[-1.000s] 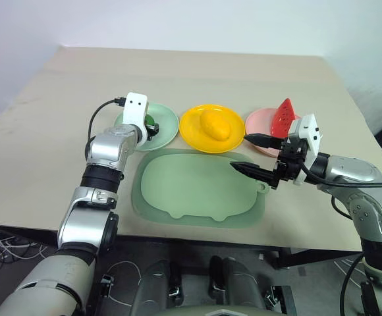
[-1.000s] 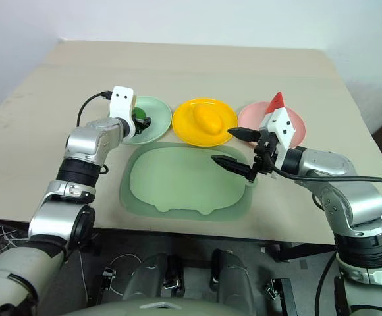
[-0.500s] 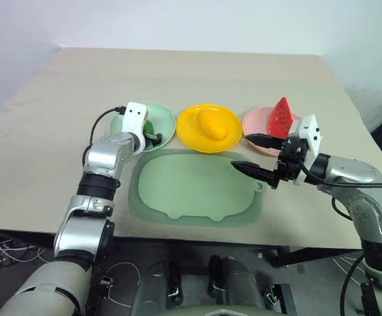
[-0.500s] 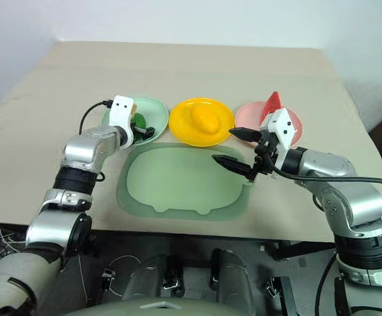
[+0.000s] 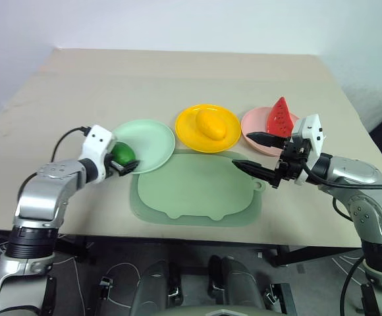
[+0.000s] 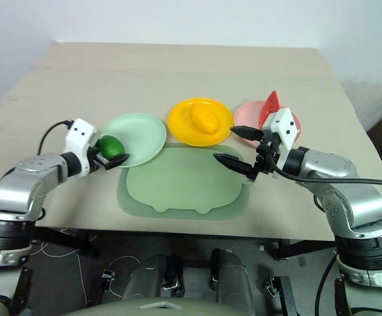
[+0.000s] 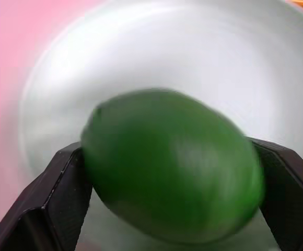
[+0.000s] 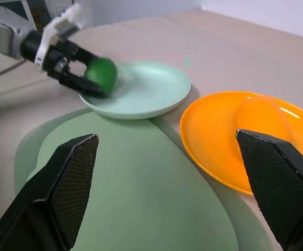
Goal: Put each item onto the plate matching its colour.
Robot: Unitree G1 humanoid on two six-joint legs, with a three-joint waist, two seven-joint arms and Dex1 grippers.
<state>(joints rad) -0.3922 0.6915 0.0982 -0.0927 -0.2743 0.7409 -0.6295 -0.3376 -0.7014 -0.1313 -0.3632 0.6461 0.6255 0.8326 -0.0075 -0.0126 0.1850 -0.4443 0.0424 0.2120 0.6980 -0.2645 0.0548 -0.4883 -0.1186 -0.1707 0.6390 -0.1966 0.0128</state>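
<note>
The green lime [image 5: 122, 153] sits between the two fingers of my left gripper [image 5: 126, 158], over the left rim of the mint green plate [image 5: 153, 135]. In the left wrist view the lime [image 7: 172, 167] spans the whole gap and touches both wide-spread fingers [image 7: 52, 209]. The yellow mango [image 5: 211, 124] lies on the yellow plate [image 5: 188, 137]. The red watermelon wedge [image 5: 281, 117] rests on the pink plate [image 5: 253, 122]. My right gripper [image 5: 245, 151] hangs open and empty over the mat's right end, just in front of the pink plate.
A large pale green board-shaped mat [image 5: 197, 191] lies in front of the three plates, near the table's front edge. Bare tan tabletop stretches behind the plates and to the far left.
My left arm has drawn back toward the near left, and the lime went with it from the plate's middle to its left rim. The green plate slid nearer. The right arm stayed still.
</note>
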